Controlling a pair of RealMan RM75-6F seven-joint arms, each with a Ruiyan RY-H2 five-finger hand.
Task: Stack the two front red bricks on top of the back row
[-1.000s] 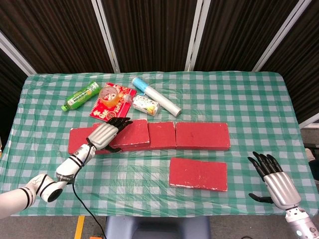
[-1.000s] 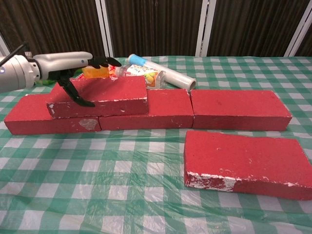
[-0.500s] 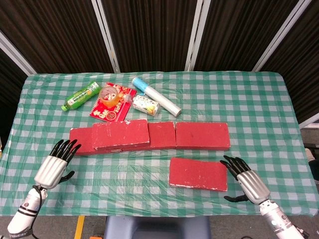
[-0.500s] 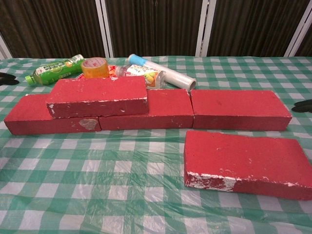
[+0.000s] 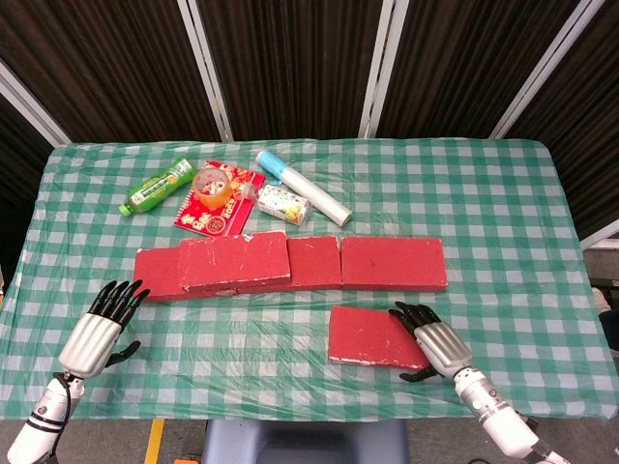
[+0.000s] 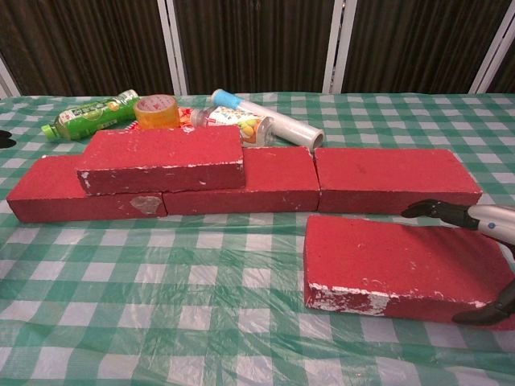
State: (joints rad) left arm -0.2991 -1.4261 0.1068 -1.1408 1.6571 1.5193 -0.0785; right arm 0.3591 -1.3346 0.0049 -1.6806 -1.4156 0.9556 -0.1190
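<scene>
The back row of red bricks (image 5: 392, 263) runs across the middle of the table, and one red brick (image 5: 235, 262) lies stacked on its left part (image 6: 161, 158). A single front red brick (image 5: 372, 335) lies flat near the table's front (image 6: 386, 261). My right hand (image 5: 430, 340) is spread over this brick's right end. In the chest view the right hand (image 6: 475, 215) has its fingers at the far edge and its thumb at the near edge; the brick rests on the table. My left hand (image 5: 97, 333) is open at the front left, holding nothing.
Behind the bricks lie a green bottle (image 5: 157, 186), a tape roll (image 5: 210, 181) on a red packet, a small clear bottle with a printed label (image 5: 282, 204) and a roll of clear film (image 5: 305, 188). The checked tablecloth (image 5: 503, 203) covers the table.
My right hand moved left from beside the front brick onto its right end. My left hand, at the stacked brick a second ago, has moved to the front left since then.
</scene>
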